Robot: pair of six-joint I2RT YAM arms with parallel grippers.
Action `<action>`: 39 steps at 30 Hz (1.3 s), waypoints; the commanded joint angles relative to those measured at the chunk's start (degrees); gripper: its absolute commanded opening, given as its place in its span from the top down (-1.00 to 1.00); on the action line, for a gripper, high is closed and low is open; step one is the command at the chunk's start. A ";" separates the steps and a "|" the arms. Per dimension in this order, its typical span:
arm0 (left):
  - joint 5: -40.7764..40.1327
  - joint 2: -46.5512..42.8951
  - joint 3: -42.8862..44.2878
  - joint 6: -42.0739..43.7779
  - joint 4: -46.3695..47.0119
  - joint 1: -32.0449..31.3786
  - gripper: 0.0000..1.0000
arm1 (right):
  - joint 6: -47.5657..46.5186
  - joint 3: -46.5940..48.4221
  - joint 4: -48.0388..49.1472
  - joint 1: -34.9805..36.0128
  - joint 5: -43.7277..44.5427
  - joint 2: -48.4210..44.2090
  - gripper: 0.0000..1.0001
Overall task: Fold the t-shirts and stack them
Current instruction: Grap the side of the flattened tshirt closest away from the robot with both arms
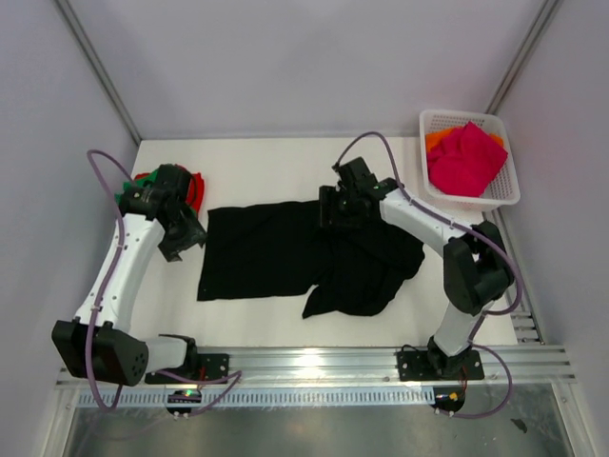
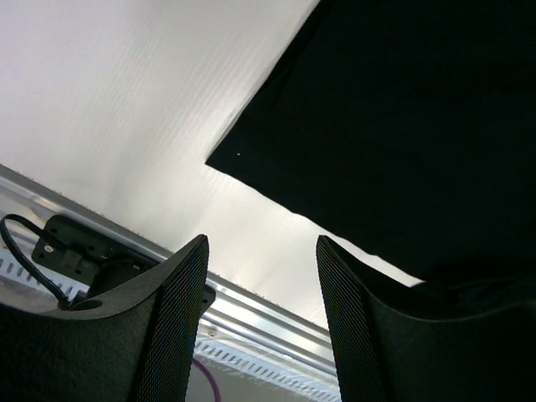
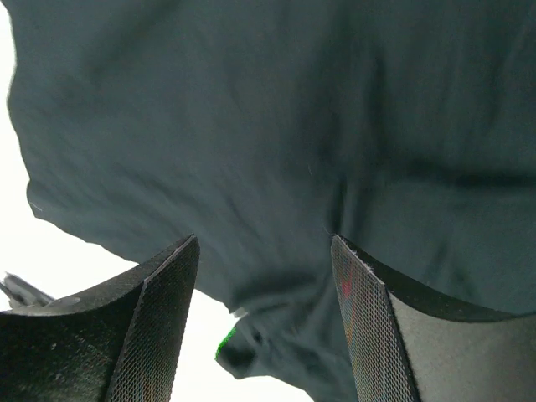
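Observation:
A large black t-shirt [image 1: 285,252] lies spread on the white table, flat at its left half and bunched at its right. It also shows in the left wrist view [image 2: 402,126] and the right wrist view [image 3: 276,126]. My left gripper [image 1: 183,238] is open and empty just beyond the shirt's left edge. My right gripper [image 1: 335,211] is open above the shirt's upper right part, nothing between its fingers. Green and red shirts [image 1: 193,188] lie folded behind the left gripper. Magenta-pink [image 1: 466,157] and orange [image 1: 438,139] shirts sit in the basket.
A white lattice basket [image 1: 509,190] stands at the back right corner. An aluminium rail [image 1: 314,362] runs along the near edge of the table, with cables at the arm bases. Grey walls close in the left, back and right sides.

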 commanded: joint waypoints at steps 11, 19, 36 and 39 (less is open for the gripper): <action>7.32 2.88 -8.92 -3.64 6.93 -0.08 -0.11 | 9.16 -18.22 -0.39 7.85 -3.10 -8.46 -0.37; 7.85 4.46 -8.48 -2.93 6.92 -0.08 -0.11 | 12.06 -21.73 -6.01 8.83 -1.08 -13.12 -0.38; 9.16 6.40 -5.67 -1.00 5.17 -0.08 -0.11 | 27.79 -25.07 -16.56 8.83 7.54 -10.31 -0.38; 8.90 6.40 -4.88 -0.65 4.38 -0.17 -0.11 | 31.21 -27.96 -15.95 8.83 6.84 -11.01 -0.37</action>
